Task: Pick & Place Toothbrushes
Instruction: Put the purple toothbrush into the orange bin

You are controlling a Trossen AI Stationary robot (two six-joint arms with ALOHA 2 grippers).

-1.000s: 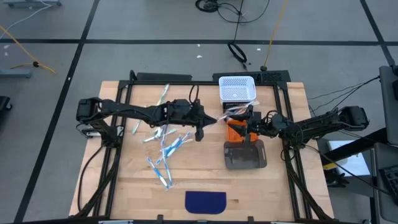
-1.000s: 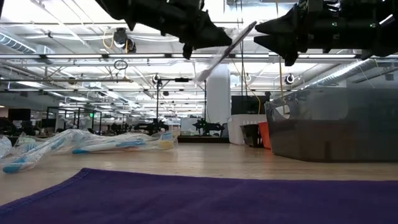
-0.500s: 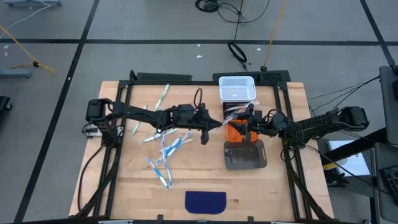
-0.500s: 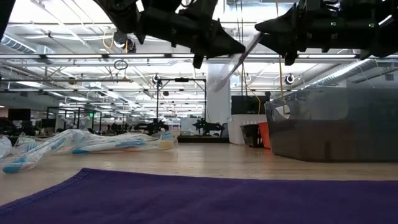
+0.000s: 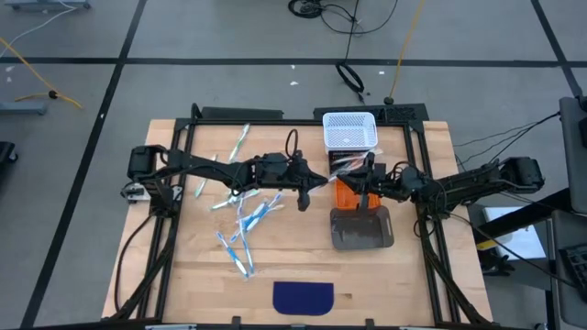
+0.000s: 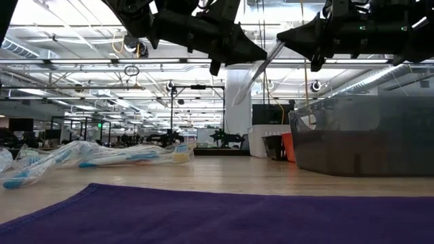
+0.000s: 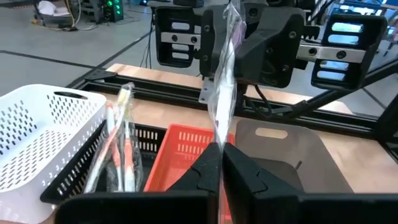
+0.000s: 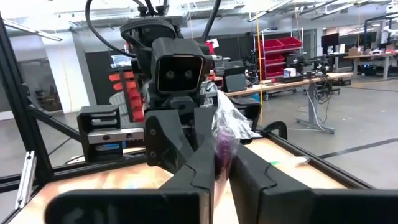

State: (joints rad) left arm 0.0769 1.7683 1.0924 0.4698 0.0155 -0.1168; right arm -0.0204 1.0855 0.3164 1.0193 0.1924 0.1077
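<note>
Both my grippers meet in mid-air over the middle of the table [image 5: 183, 284], between the toothbrush pile and the bins.

My left gripper [image 5: 323, 180] reaches in from the left. In the left wrist view its fingers [image 7: 205, 167] are pressed nearly together on the lower end of a wrapped toothbrush [image 7: 219, 81], pinching the clear wrapper. The brush stands up from the fingertips toward the other arm.

My right gripper [image 5: 359, 181] comes in from the right, facing the left one. In the right wrist view its fingers [image 8: 200, 163] are closed to a narrow slit on the other end of the same wrapper. In the low view the brush slants between the two grippers, well above the table top.

So the one brush is gripped at both ends.

Below the meeting point sits the orange bin [image 5: 346, 194]. A black bin is just behind it, and the white perforated basket behind that; a grey bin [image 5: 361, 229] is just in front. The left wrist view shows a few wrapped brushes with orange-red handles [image 7: 119, 149] leaning between basket and orange bin.

The remaining toothbrushes [image 5: 243, 215] lie scattered on the wood to the left of centre. A dark blue cloth [image 5: 304, 297] lies at the near edge.
</note>
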